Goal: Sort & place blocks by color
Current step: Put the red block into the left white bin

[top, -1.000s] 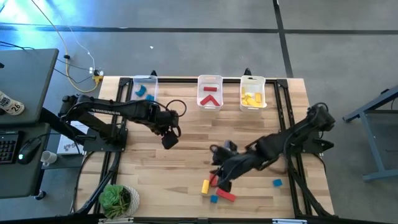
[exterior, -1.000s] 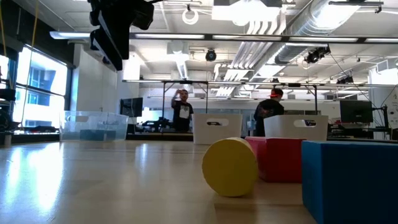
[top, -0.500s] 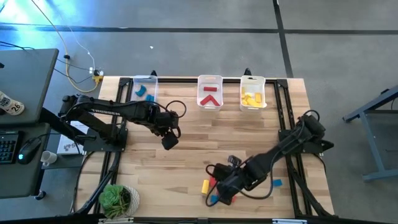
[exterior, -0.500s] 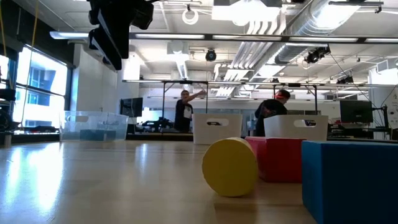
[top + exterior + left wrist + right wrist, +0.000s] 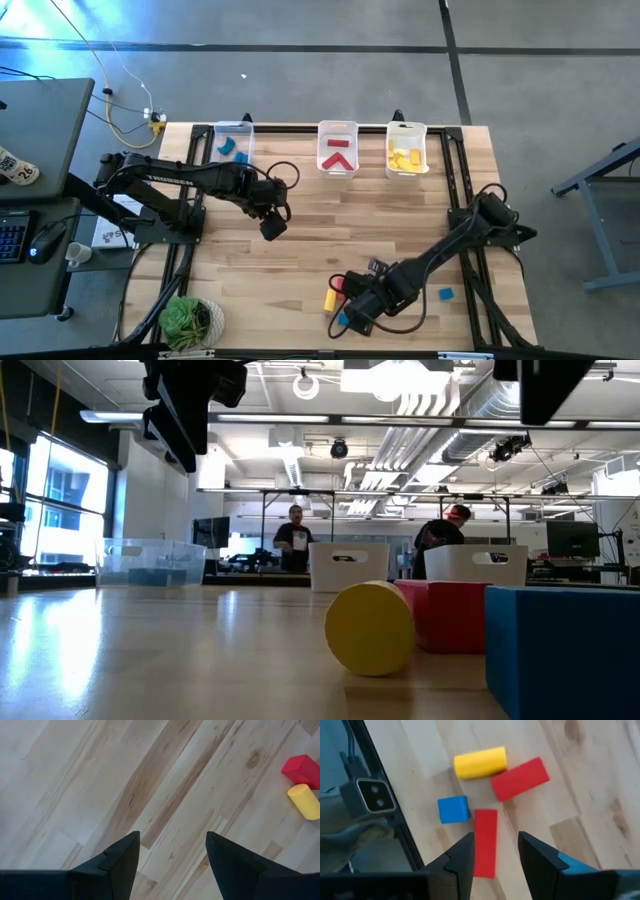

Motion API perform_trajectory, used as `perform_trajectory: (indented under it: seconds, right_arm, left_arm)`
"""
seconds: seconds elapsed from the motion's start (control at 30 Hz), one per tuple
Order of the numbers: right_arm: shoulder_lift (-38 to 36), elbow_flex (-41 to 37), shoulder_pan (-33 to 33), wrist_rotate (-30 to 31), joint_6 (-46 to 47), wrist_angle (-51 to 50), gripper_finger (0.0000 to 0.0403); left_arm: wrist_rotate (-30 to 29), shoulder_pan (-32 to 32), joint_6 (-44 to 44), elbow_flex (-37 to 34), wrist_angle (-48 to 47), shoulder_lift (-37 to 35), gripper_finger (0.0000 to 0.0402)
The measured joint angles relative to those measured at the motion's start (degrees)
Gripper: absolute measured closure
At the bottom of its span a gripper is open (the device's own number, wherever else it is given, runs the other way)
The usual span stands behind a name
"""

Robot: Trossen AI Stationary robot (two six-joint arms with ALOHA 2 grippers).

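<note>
Two dark jointed arms, looped black cables, left gripper (image 5: 170, 865) fingers matte, angular

Bright, even overhead light; ceiling fixtures (image 5: 330, 415) glare, near blocks (image 5: 370, 628) slightly soft.

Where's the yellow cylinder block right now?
In the high view the yellow cylinder block lies near the table's front edge, just left of the right end effector. In the right wrist view it touches a red block, with a blue cube nearby.
</note>
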Motion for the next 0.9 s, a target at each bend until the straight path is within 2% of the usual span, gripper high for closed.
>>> perform_trajectory:
  seconds: [0.4, 0.9]
  right_arm:
    - [5.35, 0.0, 0.02, -3.65, 2.27, -0.15, 0.0187]
    - [12.23, 0.0, 1.39, -7.93, 5.04, 0.77, 0.0182]
  left_arm:
    - [0.0, 0.0, -0.02, -0.01, 0.02, 0.0, 0.0186]
    - [-1.31, 0.02, -1.5, -0.01, 0.04, 0.0, 0.0186]
